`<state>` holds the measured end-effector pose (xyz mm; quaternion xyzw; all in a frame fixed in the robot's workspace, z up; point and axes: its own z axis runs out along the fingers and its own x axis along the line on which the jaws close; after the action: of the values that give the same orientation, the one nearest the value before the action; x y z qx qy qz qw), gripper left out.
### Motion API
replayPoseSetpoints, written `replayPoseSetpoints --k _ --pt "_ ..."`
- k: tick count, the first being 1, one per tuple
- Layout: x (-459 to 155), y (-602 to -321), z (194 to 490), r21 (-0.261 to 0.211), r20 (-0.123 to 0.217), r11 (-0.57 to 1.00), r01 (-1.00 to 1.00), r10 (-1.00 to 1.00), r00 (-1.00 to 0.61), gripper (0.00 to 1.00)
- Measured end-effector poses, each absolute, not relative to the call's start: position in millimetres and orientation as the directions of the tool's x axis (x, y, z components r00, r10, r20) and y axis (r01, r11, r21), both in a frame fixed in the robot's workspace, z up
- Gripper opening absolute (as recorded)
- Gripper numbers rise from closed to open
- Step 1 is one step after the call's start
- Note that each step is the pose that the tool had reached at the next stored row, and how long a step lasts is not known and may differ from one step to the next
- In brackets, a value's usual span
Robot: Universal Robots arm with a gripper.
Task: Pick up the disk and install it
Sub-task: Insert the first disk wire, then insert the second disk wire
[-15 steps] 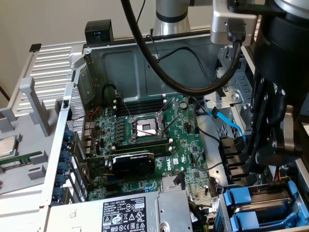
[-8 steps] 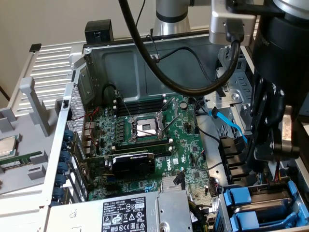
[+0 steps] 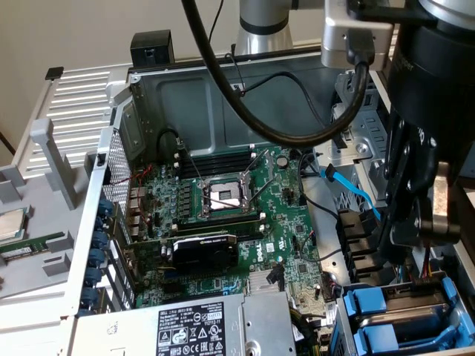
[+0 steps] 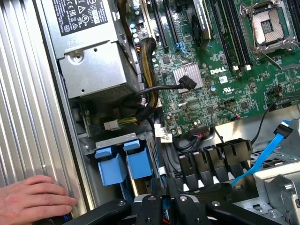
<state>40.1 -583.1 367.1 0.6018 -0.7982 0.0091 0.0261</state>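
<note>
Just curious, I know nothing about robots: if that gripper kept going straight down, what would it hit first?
Probably the blue drive carriers in the bay below the gripper; depth is hard to judge.

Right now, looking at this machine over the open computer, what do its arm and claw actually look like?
The arm is a smooth silver-grey tube. A grey metal bracket sits beside a bulky black wrist housing, and a thick black cable loops down from it. The gripper is black, built from jointed metal links with round pivot bolts; the wrist view shows the same black links.
</note>
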Motion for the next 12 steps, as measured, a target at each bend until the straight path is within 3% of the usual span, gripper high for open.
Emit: replayPoseSetpoints --k 12 --pt "38.2 -583.2 367.1 0.012 0.051 0.276 -0.961 -0.960 -0.275 0.16"
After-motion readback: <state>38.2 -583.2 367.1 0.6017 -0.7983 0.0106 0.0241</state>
